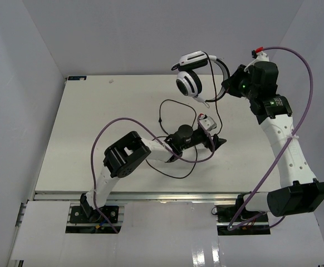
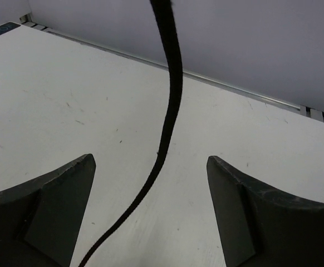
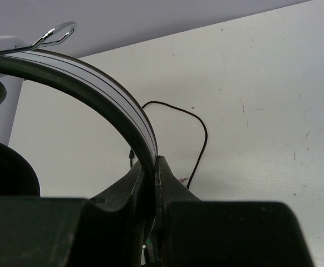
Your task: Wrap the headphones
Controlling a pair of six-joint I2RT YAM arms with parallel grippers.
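The headphones (image 1: 189,83) hang in the air at the back of the table, white striped earcups to the left. My right gripper (image 1: 226,84) is shut on their dark headband (image 3: 114,103), the jaws clamped flat on it. The thin black cable (image 1: 217,114) drops from the headphones and loops over the table. My left gripper (image 1: 217,142) is open and low over the table, with the cable (image 2: 170,117) running between its fingers (image 2: 56,206) without touching them.
Purple arm cables arc over the left arm (image 1: 123,125) and beside the right arm (image 1: 307,83). White walls close in the table (image 1: 95,111) at the back and both sides. A metal rail runs along the near edge (image 1: 151,196).
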